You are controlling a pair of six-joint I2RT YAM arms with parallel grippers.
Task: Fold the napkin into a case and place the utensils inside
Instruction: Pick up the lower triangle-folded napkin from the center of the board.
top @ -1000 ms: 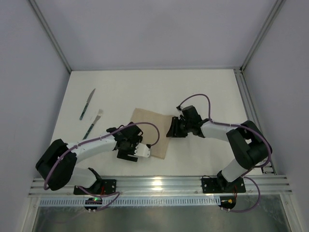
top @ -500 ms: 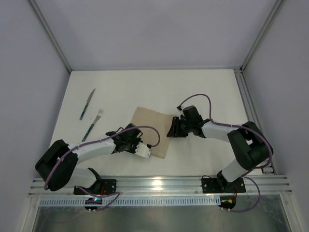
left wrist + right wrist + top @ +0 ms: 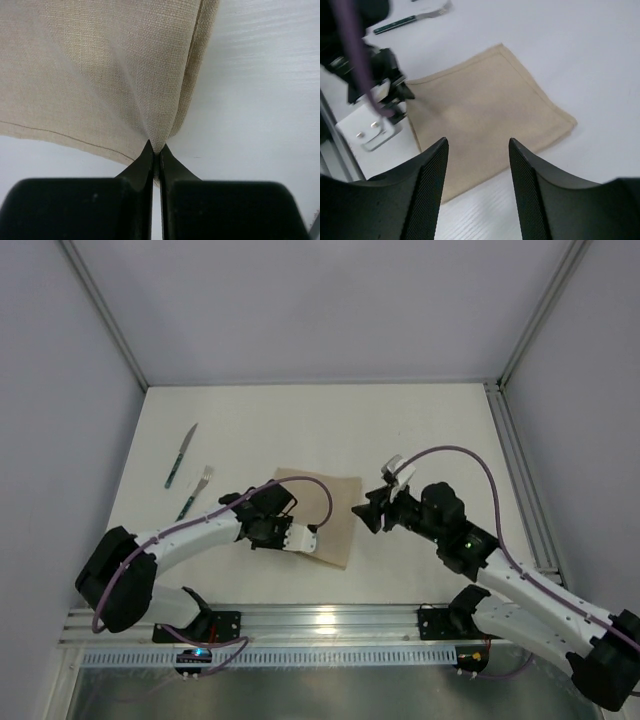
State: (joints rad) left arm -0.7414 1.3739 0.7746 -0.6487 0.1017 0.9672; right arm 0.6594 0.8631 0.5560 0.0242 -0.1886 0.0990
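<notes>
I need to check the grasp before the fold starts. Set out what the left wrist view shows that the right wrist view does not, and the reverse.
Only the left wrist view: the left gripper pinched shut on the napkin's edge, the cloth puckering where it enters the tips. Only the right wrist view: the right gripper open and holding nothing, most of the napkin's outline, and the fork beyond it. Both: the beige napkin lying on the white table.

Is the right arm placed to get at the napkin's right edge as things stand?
Probably yes. The right tool is open well above that edge of the napkin, with nothing between them. The left tool pinches the near left side, clear of that path.
</notes>
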